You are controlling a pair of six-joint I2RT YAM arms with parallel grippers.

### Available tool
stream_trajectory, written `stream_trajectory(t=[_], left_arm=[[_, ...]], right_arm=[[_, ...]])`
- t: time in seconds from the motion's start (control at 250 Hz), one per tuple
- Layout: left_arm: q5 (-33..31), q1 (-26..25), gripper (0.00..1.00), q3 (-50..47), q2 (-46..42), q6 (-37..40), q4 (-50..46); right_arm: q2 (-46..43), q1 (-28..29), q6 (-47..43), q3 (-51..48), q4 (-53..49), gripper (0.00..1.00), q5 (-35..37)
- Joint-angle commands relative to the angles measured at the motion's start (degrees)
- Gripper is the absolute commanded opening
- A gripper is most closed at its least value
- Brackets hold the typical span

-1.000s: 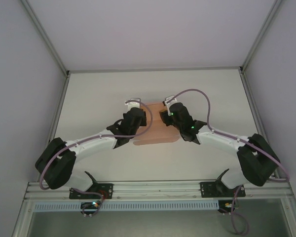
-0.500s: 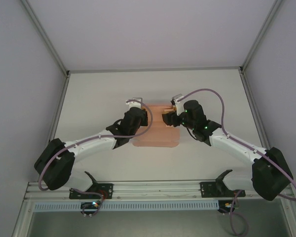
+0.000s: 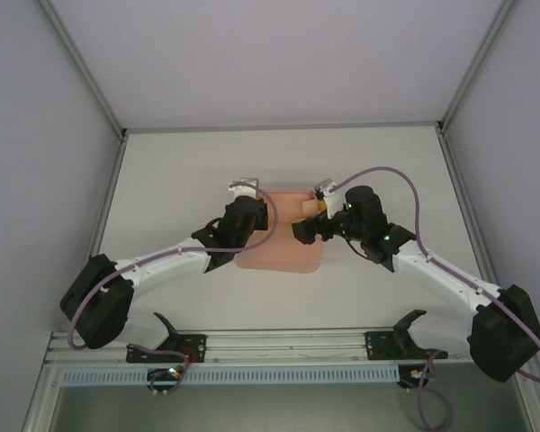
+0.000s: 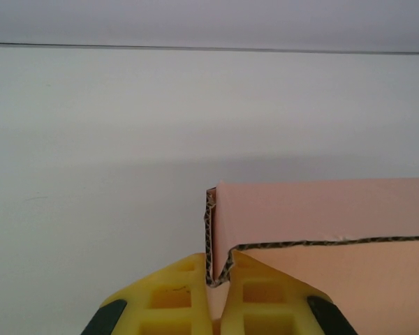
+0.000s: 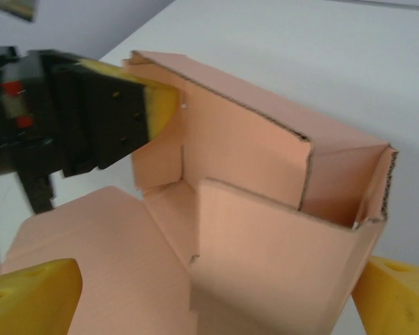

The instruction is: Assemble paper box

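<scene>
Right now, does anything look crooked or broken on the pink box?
Nothing looks torn. The paper box is only half folded: its walls lean unevenly and one corner gapes open. The left gripper pinches one wall's edge.

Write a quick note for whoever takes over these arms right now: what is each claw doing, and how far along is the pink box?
Left gripper: jaws shut on the edge of an upright wall of the paper box.
Right gripper: jaws wide open either side of a raised panel, gripping nothing.
Box: in the middle of the table, between the two arms.
Done: several walls stand up around one corner.
Left: a large panel lies flat; it likely needs folding up before the box is closed.
</scene>
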Motion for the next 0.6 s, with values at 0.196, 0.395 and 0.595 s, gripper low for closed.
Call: stream_trajectory(t=[0.196, 0.395, 0.595], left_arm=[[0.38, 0.16, 0.00, -0.71, -1.65, 0.71, 1.41], [0.30, 0.12, 0.00, -1.24, -1.98, 0.73, 1.43], [0.83, 0.10, 0.00, -1.11, -1.83, 0.96, 1.33]], right_arm=[[-9.53, -3.21, 1.55, -3.66, -4.99, 1.00, 4.40], [-12.16, -7.74, -0.65, -6.31, -5.88, 1.00, -1.17], [-6.83, -12.79, -1.97, -4.34, -4.88, 0.77, -8.37]])
